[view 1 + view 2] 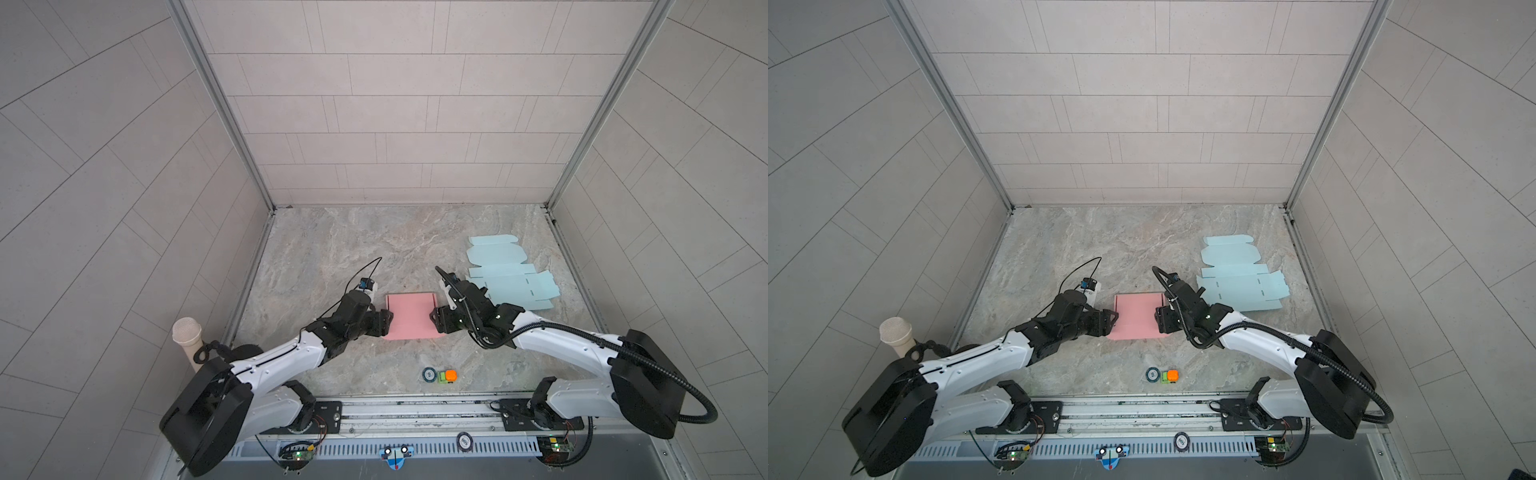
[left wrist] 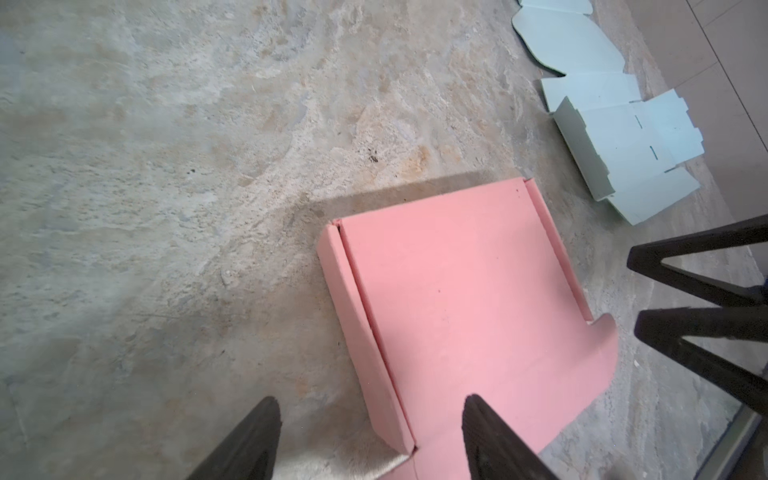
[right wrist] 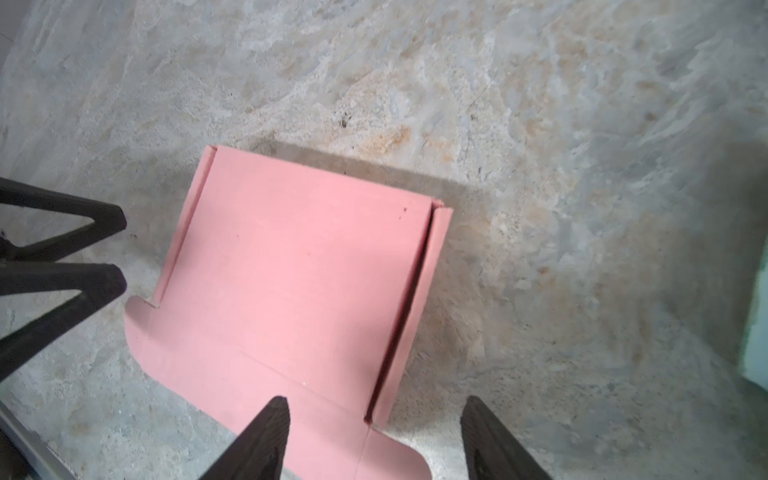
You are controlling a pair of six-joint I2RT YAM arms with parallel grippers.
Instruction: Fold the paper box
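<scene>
Centrally, pink box (image 1: 409, 318) between left end effector (image 1: 387, 323), right end effector (image 1: 435, 322), both open, empty

A pink paper box (image 1: 409, 316) is laid on the grey marbled tabletop (image 1: 332, 249), flanked by the left gripper (image 1: 388, 322) and the right gripper (image 1: 434, 320); a pale-blue unfolded cardboard blank (image 1: 507, 276) is placed behind it, rightward.

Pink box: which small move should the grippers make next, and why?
Probably move both grippers toward the front flap and lift it. The pink box has its side strips folded up, but that flap with rounded ears lies flat on the table. The left gripper and right gripper are open, holding nothing, one at each side.
</scene>
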